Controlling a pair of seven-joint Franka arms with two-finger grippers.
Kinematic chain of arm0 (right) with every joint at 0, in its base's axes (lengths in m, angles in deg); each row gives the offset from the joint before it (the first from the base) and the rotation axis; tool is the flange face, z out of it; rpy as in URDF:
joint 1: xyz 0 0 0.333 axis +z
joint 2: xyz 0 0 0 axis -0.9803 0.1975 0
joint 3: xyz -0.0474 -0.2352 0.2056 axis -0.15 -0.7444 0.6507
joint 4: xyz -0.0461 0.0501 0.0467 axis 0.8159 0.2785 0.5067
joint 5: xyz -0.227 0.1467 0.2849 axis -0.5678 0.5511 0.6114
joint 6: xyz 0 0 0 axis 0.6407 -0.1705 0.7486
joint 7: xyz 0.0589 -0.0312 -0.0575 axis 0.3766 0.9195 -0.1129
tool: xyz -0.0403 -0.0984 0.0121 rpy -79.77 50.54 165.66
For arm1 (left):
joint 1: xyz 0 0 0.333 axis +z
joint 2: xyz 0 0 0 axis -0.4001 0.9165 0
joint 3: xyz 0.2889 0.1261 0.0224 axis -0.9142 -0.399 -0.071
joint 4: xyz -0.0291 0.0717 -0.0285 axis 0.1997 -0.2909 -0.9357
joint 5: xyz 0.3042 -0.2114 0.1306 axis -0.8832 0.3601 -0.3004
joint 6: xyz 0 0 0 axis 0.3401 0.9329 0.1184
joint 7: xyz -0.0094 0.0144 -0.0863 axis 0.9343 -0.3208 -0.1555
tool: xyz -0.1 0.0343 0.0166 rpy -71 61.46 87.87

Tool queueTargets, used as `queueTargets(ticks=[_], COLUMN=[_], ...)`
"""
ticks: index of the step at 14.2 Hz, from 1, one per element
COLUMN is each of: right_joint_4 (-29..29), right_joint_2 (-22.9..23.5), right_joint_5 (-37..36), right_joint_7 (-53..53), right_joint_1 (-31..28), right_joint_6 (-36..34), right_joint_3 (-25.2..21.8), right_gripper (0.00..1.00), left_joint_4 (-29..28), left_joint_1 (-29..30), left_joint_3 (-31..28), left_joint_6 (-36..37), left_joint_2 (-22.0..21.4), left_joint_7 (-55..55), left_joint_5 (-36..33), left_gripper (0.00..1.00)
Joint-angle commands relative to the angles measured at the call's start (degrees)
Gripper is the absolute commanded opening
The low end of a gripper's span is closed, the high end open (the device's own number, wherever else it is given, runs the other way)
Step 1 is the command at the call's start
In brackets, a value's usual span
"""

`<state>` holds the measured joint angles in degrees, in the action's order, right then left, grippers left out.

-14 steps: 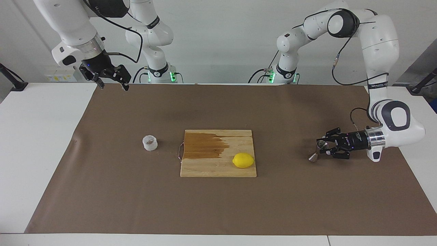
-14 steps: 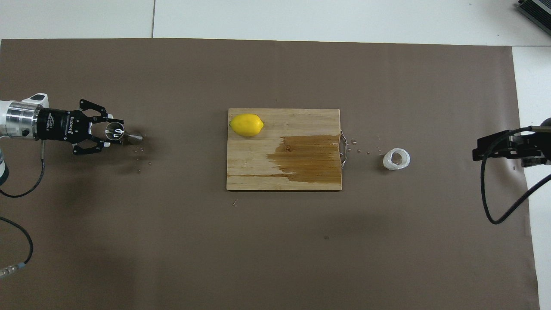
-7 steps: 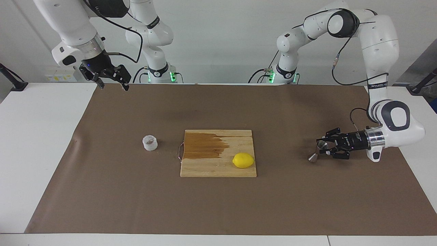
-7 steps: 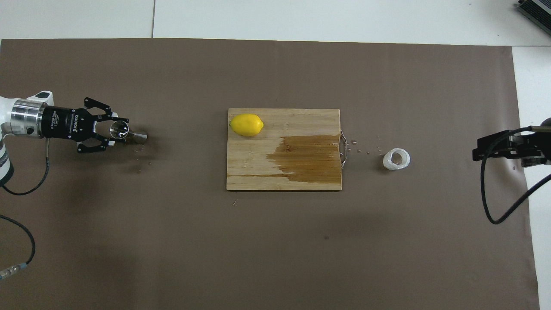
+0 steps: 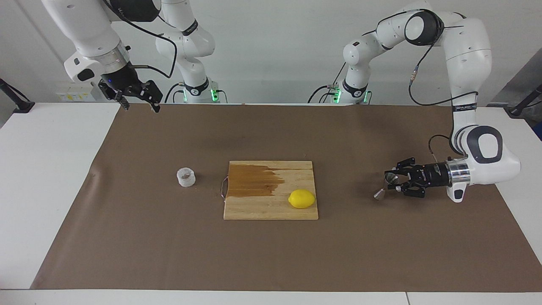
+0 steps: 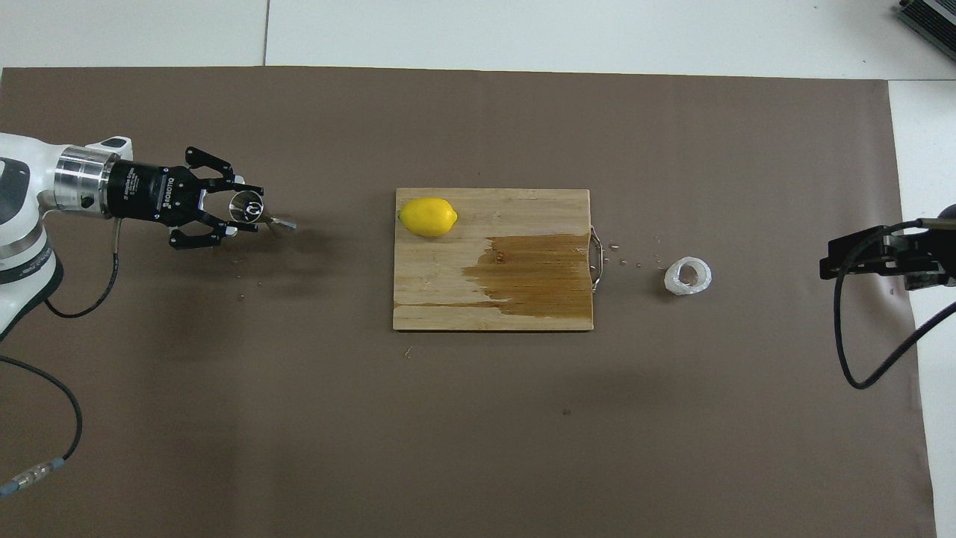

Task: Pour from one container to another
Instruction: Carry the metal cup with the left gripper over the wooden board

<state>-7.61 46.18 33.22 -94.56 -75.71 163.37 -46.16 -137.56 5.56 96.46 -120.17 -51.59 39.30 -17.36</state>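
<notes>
The white plastic cup (image 5: pixel 186 177) stands on the brown mat beside the cutting board's handle, toward the right arm's end; it also shows in the overhead view (image 6: pixel 688 276). My left gripper (image 5: pixel 391 183) lies level and low over the mat at the left arm's end, shut on the steel jigger (image 5: pixel 379 194), which is tilted with its lower cone pointing toward the board. The gripper (image 6: pixel 243 213) and the jigger (image 6: pixel 282 222) also show in the overhead view. My right gripper (image 5: pixel 139 105) waits open and empty, raised over the mat's edge at the right arm's end.
A wooden cutting board (image 5: pixel 271 209) with a dark wet patch lies mid-table, with a lemon (image 5: pixel 301 198) on its corner toward the left arm. Small droplets dot the mat between the board's handle and the cup (image 6: pixel 635 261).
My left gripper has carried the jigger toward the cutting board and a little farther from the robots. The right arm and the cup have not moved.
</notes>
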Motion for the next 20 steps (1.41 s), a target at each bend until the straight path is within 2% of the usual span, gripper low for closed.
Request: queueTargets(ticks=[1,6,10,13,15,20], right_joint_4=[0.7,0.6,0.6,0.6,0.7,0.6], right_joint_2=[0.0,0.1,0.1,0.1,0.1,0.1], right_joint_5=[1.2,1.1,1.2,1.1,1.1,1.1], right_joint_7=[1.0,1.0,1.0,1.0,1.0,1.0], right_joint_1=[-0.8,-0.8,-0.8,-0.8,-0.8,-0.8], right_joint_6=[-1.1,-1.1,-1.1,-1.0,-1.0,-1.1], right_joint_3=[0.4,0.3,0.3,0.4,0.4,0.3], right_gripper=[1.0,1.0,1.0,1.0,1.0,1.0], left_joint_4=[-0.7,-1.9,-9.2,-17.6,-21.9,-25.0], left_joint_1=[-4.1,-11.7,-18.1,-23.8,-28.4,-39.2], left_joint_3=[-0.5,-0.5,-0.6,-0.6,-0.6,-0.9], left_joint_6=[-1.9,-6.5,-16.5,-29.5,-37.2,-52.2], left_joint_2=[-2.8,-5.8,-12.3,-19.2,-22.0,-22.9], left_joint_7=[4.3,6.2,6.8,7.2,7.2,6.4], left_joint_5=[3.2,8.0,13.2,21.8,29.0,46.7], left_gripper=[0.0,0.0,0.0,0.0,0.0,0.0])
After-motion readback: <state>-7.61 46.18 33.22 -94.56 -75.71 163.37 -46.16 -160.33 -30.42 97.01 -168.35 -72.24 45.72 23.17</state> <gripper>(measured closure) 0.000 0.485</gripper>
